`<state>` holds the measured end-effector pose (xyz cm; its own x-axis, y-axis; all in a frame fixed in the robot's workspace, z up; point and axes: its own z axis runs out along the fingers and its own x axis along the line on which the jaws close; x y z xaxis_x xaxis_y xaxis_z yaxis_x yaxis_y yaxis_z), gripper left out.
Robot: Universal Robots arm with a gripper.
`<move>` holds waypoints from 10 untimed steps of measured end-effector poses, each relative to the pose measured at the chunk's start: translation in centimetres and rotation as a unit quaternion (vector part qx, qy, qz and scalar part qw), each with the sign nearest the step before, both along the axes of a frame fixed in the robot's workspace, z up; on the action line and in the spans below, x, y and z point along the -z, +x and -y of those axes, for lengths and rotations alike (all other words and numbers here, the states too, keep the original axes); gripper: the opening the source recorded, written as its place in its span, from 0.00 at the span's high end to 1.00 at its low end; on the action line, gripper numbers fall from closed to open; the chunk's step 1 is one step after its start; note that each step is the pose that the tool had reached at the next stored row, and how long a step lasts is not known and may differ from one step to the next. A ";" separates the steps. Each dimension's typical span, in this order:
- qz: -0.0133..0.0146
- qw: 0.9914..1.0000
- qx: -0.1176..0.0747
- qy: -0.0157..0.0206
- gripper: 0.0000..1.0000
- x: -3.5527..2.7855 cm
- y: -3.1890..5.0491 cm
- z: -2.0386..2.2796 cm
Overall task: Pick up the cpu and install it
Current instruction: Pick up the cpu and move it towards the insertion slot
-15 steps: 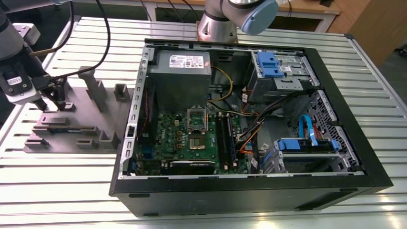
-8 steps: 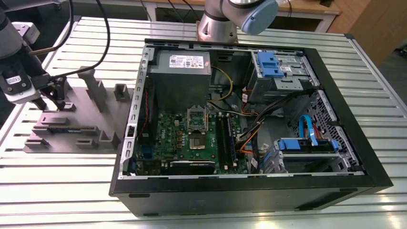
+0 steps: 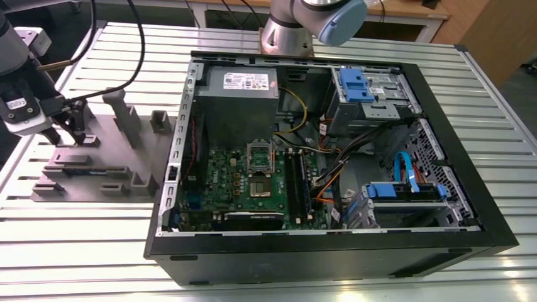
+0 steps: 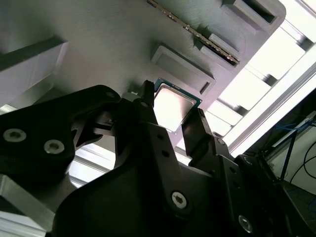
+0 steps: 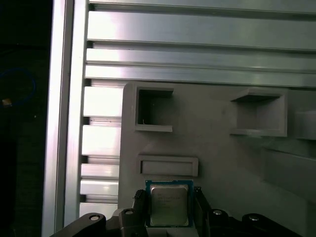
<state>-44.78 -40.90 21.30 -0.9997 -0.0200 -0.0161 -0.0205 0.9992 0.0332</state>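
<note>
While the gripper (image 3: pixel 65 133) hangs over the grey fixture block (image 3: pixel 100 170) at the exterior view's left, the cpu (image 5: pixel 169 206) is seen in both wrist views lying squarely between the fingers (image 5: pixel 140 203). Two opposite edges of the chip are met by the dark fingertips, one on each side, so the fingers are judged to be closed on the cpu and not merely straddling it. Whether the chip is seated on the block or raised just off it cannot be told. Being nearly square, the cpu offers no real long axis; its free edges are left facing along the line of the fingers, with a shallow rectangular recess (image 5: pixel 168 166) of the block just beyond one of them.

In the second wrist view the shiny metal top of the cpu (image 4: pixel 173 106) and its thin green rim are caught at a slant between the fingers (image 4: pixel 193 129), with a long strip-like part (image 4: pixel 197 32) on the block farther off. By the exterior view the wider layout is supplied: the open computer case (image 3: pixel 470 239) stands on the slatted counter (image 3: pixel 84 245) beside the block, and the green motherboard (image 3: pixel 251 195) with its socket frame (image 3: pixel 260 156) lies well apart from the gripper, toward the exterior view's right.
</note>
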 end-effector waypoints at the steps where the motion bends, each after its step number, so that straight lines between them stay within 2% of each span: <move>1: 0.000 1.000 0.000 0.000 0.53 -0.04 0.00 0.00; 10: 0.000 1.000 0.000 0.000 0.53 -0.20 0.00 0.00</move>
